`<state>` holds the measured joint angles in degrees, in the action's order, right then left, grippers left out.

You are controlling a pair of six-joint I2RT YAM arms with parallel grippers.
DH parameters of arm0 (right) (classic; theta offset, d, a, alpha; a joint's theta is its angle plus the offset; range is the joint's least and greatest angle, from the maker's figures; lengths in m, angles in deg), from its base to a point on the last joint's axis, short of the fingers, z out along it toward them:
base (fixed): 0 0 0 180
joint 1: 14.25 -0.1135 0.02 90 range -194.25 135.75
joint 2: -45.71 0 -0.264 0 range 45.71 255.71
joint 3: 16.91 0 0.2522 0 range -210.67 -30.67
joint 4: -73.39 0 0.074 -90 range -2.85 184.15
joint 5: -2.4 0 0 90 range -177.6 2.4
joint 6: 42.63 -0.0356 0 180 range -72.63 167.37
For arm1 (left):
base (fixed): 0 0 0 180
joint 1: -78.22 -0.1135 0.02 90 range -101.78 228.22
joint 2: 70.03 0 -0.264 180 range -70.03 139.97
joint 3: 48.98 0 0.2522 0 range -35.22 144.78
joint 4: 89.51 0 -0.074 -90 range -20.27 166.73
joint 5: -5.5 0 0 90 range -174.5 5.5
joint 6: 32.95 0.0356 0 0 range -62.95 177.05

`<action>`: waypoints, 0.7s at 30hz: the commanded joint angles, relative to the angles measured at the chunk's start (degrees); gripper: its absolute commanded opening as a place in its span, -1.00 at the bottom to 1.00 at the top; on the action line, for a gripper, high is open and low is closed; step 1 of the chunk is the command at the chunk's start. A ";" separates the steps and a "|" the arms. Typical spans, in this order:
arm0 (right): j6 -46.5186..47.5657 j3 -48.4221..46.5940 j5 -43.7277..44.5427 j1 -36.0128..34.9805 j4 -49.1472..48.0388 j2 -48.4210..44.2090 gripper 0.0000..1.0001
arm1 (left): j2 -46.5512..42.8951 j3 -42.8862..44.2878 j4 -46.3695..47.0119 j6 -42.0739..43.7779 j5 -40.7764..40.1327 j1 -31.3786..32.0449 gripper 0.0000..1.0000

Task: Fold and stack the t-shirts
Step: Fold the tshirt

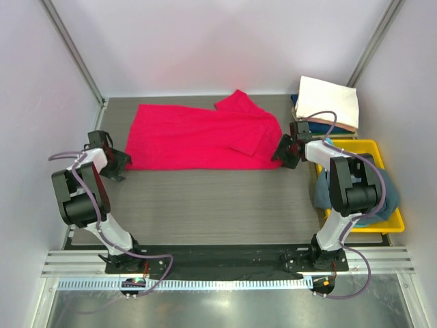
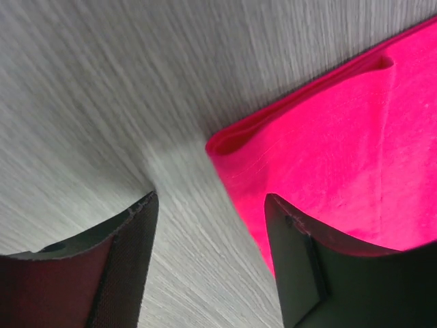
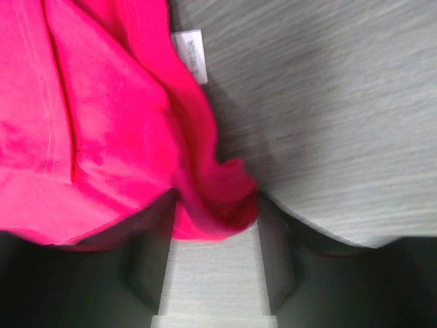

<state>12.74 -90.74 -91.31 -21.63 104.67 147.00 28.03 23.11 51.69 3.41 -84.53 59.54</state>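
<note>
Pink shirt (image 1: 205, 140) lies spread on the tabletop (image 1: 205, 205), toward the far side. It looks partly folded: 1 sleeve sticks out at the far edge, and another flap is turned in over the body near the right end. Not a finished fold.

Left gripper (image 1: 123, 162) sits at the shirt's near-left corner. In the wrist view the left gripper (image 2: 210, 201) has its jaws apart. 1 finger overlaps the doubled hem and the other is over bare wood, so nothing is clamped yet.

Right gripper (image 1: 281, 152) is at the near-right corner. In its wrist view the right gripper (image 3: 215, 205) brackets a bunched lump of hem, with the label (image 3: 189, 55) just beyond. Cloth fills the gap btwn the fingers, but I can't tell if it's pinched or only sitting there.

Done so far, as I read it: a folded stack (image 1: 315, 123) at the far-right corner, cream shirt (image 1: 328, 101) on top.

Left to do:
- Finish the pink shirt, which prob. needs both near corners lifted and carried over.
- Put it on the stack.
- At least 1 more: a blue-grey shirt (image 1: 386, 195) is crumpled in the yellow tray (image 1: 362, 145), partly behind the right arm.

Roughly mid-task.
</note>
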 commanded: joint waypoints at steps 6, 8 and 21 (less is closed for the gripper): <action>1.76 0.22 1.07 0.96 -2.40 3.73 -0.61 | 7.05 4.25 5.52 -1.55 -1.99 1.89 -0.73; 1.67 -1.44 0.63 1.22 -2.23 4.35 -0.84 | 7.76 7.13 5.00 -1.46 -1.55 2.15 -0.99; 2.99 -20.72 3.44 1.66 14.30 -7.06 -0.97 | -6.72 24.67 -14.95 2.58 -1.11 3.03 -0.99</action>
<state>14.95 -114.65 -90.61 -20.45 114.61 147.07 28.97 50.27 42.53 3.80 -84.01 63.41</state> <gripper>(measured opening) 0.105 0.012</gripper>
